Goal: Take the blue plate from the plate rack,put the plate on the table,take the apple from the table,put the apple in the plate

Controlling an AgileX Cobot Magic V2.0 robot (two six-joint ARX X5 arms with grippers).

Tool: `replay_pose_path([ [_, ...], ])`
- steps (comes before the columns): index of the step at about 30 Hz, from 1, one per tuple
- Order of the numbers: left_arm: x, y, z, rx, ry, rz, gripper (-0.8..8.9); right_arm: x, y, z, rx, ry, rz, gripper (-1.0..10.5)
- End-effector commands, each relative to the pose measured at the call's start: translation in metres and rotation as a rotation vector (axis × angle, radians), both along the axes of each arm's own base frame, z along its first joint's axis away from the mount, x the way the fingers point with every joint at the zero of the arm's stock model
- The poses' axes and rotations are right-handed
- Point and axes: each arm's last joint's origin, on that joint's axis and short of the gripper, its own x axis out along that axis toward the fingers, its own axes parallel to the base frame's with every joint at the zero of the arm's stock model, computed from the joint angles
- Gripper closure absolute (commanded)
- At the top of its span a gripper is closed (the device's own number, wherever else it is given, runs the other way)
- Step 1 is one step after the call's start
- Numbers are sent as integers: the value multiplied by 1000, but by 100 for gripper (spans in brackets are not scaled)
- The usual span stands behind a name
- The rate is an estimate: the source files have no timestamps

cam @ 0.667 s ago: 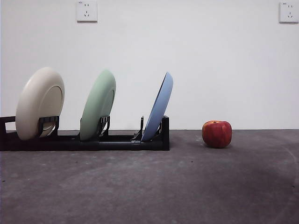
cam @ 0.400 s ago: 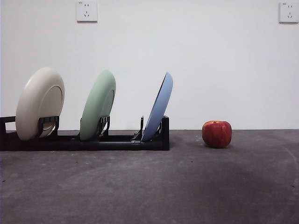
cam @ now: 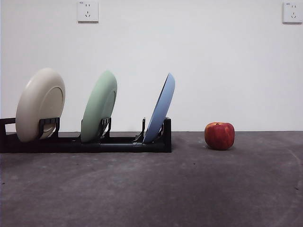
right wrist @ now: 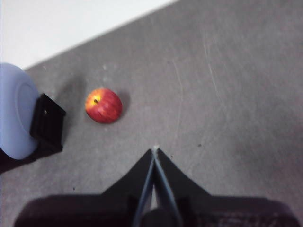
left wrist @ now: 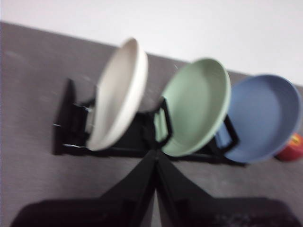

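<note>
Blue plate (cam: 161,109) racked, apple (cam: 219,135) on the table (cam: 189,189).
I see both claws, left gripper (left wrist: 155,156) and right gripper (right wrist: 155,151), pressed together, holding nothing.

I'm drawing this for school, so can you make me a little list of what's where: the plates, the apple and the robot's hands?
rack: on the table, holding three tilted plates
cream plate: one end slot
green plate: middle slot
blue plate: end slot nearest the apple
apple: on the table beside the rack, apart from it
left hand: shut, above the table facing the rack, holding nothing
right hand: shut, above the table near the apple, holding nothing
</note>
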Motion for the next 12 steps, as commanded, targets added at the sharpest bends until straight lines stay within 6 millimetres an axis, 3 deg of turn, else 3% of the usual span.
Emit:
replay_pose_path([
  [1,13,-1,9,-29,27,-54,818,8,0,8,9,56,1,946],
  [5,35,-6,22,-86,54,-199,819,23,-1,11,17,149,2,946],
  [12,102,-30,56,-126,259,-412,819,60,2,-4,152,312,175,946],
])
